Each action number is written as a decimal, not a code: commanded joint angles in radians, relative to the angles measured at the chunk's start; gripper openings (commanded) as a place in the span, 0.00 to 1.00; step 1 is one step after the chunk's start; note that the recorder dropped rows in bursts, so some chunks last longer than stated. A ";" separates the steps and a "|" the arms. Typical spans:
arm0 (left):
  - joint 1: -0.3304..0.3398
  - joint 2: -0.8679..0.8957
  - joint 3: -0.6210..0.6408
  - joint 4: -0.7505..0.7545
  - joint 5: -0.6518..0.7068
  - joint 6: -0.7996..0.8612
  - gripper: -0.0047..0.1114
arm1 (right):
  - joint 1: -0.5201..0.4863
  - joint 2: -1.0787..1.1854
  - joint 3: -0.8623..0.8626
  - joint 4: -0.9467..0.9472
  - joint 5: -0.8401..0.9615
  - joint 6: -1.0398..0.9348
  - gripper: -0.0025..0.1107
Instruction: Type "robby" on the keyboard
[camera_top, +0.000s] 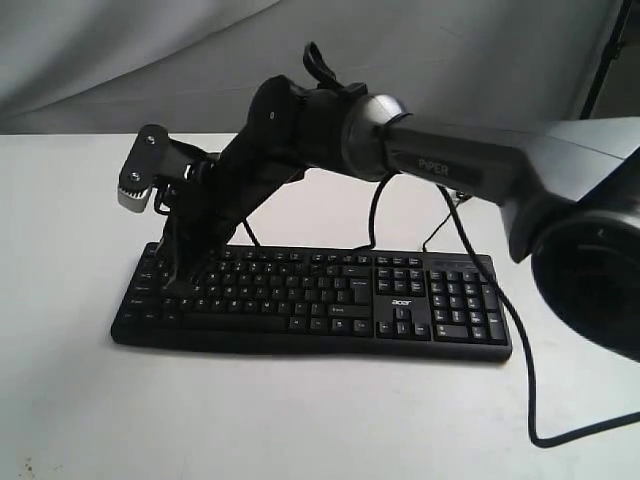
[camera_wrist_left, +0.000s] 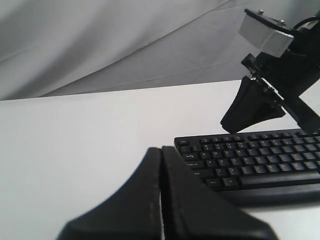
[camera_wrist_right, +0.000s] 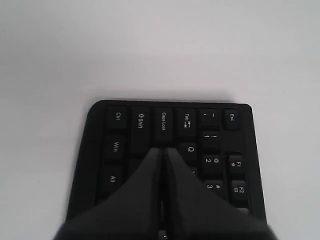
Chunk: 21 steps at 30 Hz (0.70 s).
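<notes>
The black keyboard (camera_top: 330, 300) with a white acer logo lies across the white table (camera_top: 300, 420). My right gripper (camera_top: 180, 285) reaches across to its left end, shut, with nothing held. In the right wrist view the shut right gripper (camera_wrist_right: 162, 149) points at the keys (camera_wrist_right: 117, 135) just past Caps Lock, beside Q. In the left wrist view the right gripper (camera_wrist_left: 231, 127) looks raised a little off the keyboard (camera_wrist_left: 260, 160). My left gripper (camera_wrist_left: 161, 150) is shut and empty, high over bare table off the keyboard's left end. It is outside the exterior view.
A thin black cable (camera_top: 525, 380) runs from behind the keyboard down across the table at the right. Grey cloth (camera_top: 120, 60) hangs behind the table. The right arm's forearm (camera_top: 450, 160) spans above the keyboard's middle and right half.
</notes>
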 joint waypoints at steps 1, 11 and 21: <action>-0.006 -0.003 0.004 0.005 -0.005 -0.003 0.04 | -0.007 0.042 -0.044 -0.110 -0.010 0.110 0.02; -0.006 -0.003 0.004 0.005 -0.005 -0.003 0.04 | -0.019 0.077 -0.085 -0.215 0.002 0.214 0.02; -0.006 -0.003 0.004 0.005 -0.005 -0.003 0.04 | -0.030 0.077 -0.085 -0.213 0.015 0.214 0.02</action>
